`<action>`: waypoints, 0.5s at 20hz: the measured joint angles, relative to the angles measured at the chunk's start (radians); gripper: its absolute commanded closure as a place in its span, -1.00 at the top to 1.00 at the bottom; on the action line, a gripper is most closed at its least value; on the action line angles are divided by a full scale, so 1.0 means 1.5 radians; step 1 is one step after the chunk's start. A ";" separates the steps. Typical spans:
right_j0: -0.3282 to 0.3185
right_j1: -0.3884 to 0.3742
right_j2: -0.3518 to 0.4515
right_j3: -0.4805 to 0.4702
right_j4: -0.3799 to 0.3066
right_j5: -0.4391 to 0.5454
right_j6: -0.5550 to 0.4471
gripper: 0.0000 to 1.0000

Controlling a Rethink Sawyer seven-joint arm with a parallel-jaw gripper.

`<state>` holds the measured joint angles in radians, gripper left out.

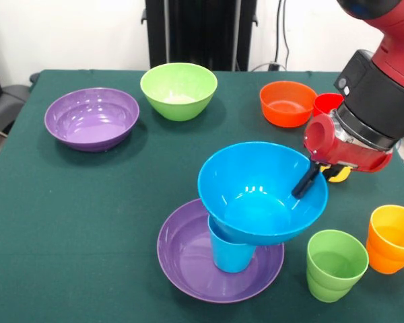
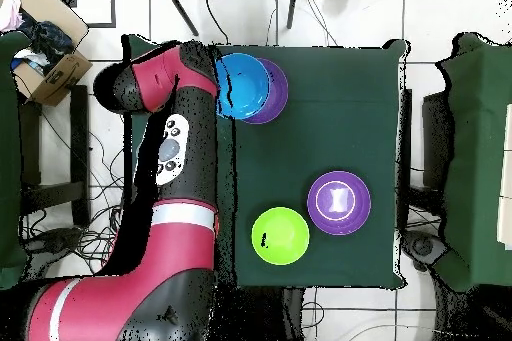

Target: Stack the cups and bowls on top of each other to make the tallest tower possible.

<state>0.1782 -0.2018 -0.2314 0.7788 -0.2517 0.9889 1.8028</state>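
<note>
green cloth covers the table [image 1: 87, 222], and the tower [image 1: 246, 222] near its front edge serves as the landmark. its base is a wide purple bowl [image 1: 188, 262], sitting flat. a blue cup [image 1: 229, 256] stands upright inside that bowl, toward its right half, and the gripper holds a deep blue bowl [image 1: 256, 192] over the cup, mouth up and tilted, its rim lower on the right.

the gripper [image 1: 306, 182] comes in from the right of the tower on the red and black arm [image 1: 377, 94]. one dark finger [image 1: 304, 183] lies over the blue bowl's right rim and reaches down inside the wall. the gripper is pinching the rim.

just right of the tower and in front, a green cup [image 1: 335, 264] stands upright. further right of it is an orange cup [image 1: 392, 239], also upright. behind the gripper's body a bit of yellow [image 1: 338, 174] shows, too hidden to identify.

far behind the tower and to its left sits a second purple bowl [image 1: 92, 118]. directly behind the tower is the light green bowl [image 1: 179, 90]. behind and to the right is the smaller orange bowl [image 1: 287, 103], with a red cup [image 1: 327, 103] just beside it, partly covered by the arm.

from overhead, the arm [image 2: 180, 157] hides the side of the table beside the tower, and the blue bowl [image 2: 243, 85] overlaps the purple base [image 2: 275, 92].
</note>
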 measured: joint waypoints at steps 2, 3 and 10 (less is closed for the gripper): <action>-0.004 0.000 0.002 -0.002 0.000 0.000 0.000 -1.00; -0.007 -0.001 0.004 -0.001 0.000 0.000 0.000 -1.00; -0.021 -0.002 0.009 -0.002 0.000 0.000 0.000 -1.00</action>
<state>0.1471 -0.2047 -0.2174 0.7765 -0.2519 0.9889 1.8028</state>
